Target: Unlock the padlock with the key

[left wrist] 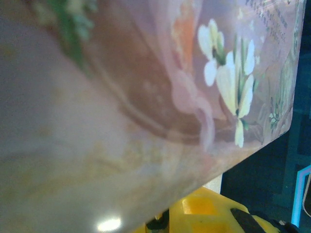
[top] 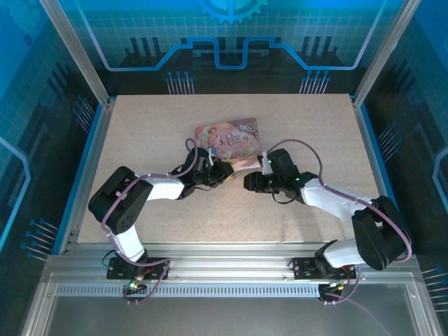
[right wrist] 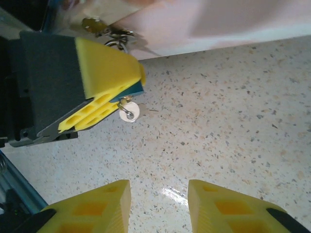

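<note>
Key (right wrist: pixel 129 112): small, silvery, round-headed, held up just past my right claw (right wrist: pixel 159 206), whose fingers stand apart over the speckled tabletop (right wrist: pixel 233 126). It sticks out of the tip of my left claw (right wrist: pixel 132 96), which is clamped on it close above the tabletop. Padlock (right wrist: pixel 92 24): brassy, farther on, wire rings (right wrist: pixel 116 35) beside it, at the edge of the pink tin (right wrist: pixel 218 22), farthest.

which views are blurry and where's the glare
Left wrist: the tin is too close, soft and out of focus, with a small glare spot low down. Right wrist: the table speckle and the key are sharp, and a glare streak lies between the right end effector fingers. Top external: evenly lit, with soft shadows under the arms.
</note>
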`<action>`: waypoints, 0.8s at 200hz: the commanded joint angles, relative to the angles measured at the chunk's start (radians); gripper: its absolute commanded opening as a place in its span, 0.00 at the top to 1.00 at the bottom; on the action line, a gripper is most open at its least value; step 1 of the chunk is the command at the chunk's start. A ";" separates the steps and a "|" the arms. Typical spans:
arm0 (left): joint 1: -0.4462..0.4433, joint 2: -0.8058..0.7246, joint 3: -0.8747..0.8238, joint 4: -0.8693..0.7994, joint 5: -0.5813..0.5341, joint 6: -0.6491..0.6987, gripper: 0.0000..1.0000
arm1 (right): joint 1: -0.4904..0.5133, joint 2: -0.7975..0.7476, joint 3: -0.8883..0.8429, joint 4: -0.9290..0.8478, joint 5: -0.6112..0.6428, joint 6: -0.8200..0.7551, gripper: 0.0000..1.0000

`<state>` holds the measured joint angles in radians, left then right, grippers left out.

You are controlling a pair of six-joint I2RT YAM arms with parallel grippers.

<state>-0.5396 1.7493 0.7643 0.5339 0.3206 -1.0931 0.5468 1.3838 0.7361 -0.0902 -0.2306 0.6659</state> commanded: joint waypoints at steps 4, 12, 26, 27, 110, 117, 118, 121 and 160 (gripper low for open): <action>-0.010 -0.045 0.038 0.018 0.063 -0.002 0.94 | 0.028 0.017 0.036 -0.019 0.066 -0.094 0.62; -0.010 -0.046 0.038 0.017 0.063 -0.002 0.94 | 0.029 0.020 0.034 -0.005 0.067 -0.099 0.62; -0.009 -0.047 0.037 0.015 0.062 -0.002 0.93 | 0.034 0.024 0.034 0.017 0.067 -0.114 0.63; -0.009 -0.047 0.037 0.015 0.062 -0.003 0.93 | 0.033 0.024 0.036 0.018 0.067 -0.114 0.63; -0.010 -0.055 0.044 -0.007 0.062 0.000 0.93 | 0.076 0.125 0.108 0.075 0.068 -0.182 0.60; -0.010 -0.054 0.043 -0.005 0.063 -0.002 0.93 | 0.079 0.135 0.115 0.076 0.069 -0.185 0.60; -0.010 -0.054 0.043 -0.005 0.063 -0.001 0.93 | 0.079 0.136 0.116 0.077 0.070 -0.186 0.60; -0.010 -0.053 0.043 -0.005 0.063 -0.002 0.93 | 0.081 0.139 0.119 0.077 0.073 -0.186 0.60; -0.010 -0.050 0.050 -0.006 0.067 -0.004 0.93 | 0.089 0.187 0.170 0.072 0.081 -0.199 0.61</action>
<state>-0.5396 1.7378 0.7742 0.5041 0.3317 -1.0931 0.6170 1.5429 0.8528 -0.0269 -0.1635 0.4934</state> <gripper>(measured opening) 0.131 0.391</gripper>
